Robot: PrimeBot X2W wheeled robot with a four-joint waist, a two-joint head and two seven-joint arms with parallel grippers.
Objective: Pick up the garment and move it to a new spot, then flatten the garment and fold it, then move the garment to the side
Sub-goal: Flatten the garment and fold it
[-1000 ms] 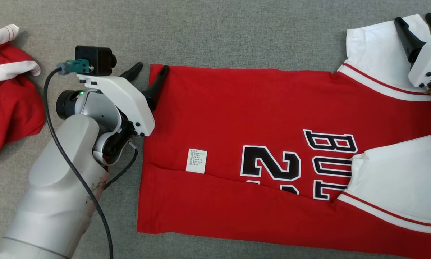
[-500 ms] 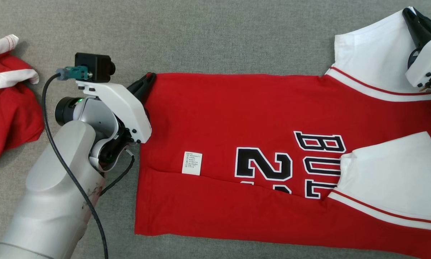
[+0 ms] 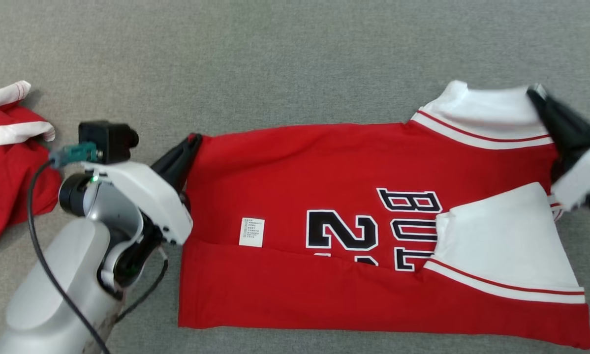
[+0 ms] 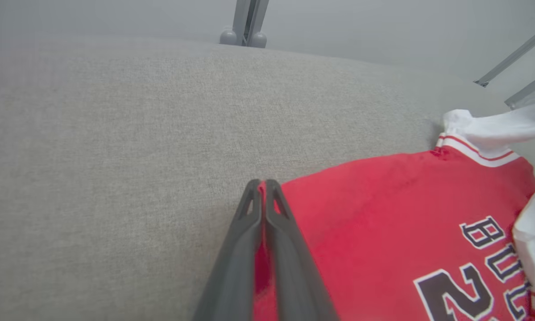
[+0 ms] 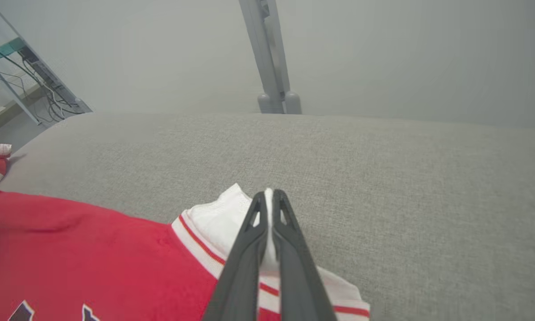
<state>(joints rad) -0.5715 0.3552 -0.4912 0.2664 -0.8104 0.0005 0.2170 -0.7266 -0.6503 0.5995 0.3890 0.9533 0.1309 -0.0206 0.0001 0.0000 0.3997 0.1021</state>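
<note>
The red jersey with white sleeves and black lettering [image 3: 295,167] lies spread across the middle of the grey cloth-covered bench [image 3: 275,54], hem toward the robot's left and shoulders toward its right. Its near long edge is folded up over the front, and the near white sleeve [image 3: 496,236] lies flat on top, covering part of the letters. A small white label [image 3: 252,231] sits on the red cloth just above the fold. The left hand [image 3: 194,139] is clamped on the far hem corner, red cloth showing between its fingers [image 4: 242,236]. The right hand [image 3: 533,93], blurred in the head view, is clamped on the edge of the far white sleeve [image 3: 481,110], white cloth pinched between its fingers [image 5: 296,256]. A second red and white garment [image 3: 9,172] lies crumpled at the bench's left side, well apart.
</note>
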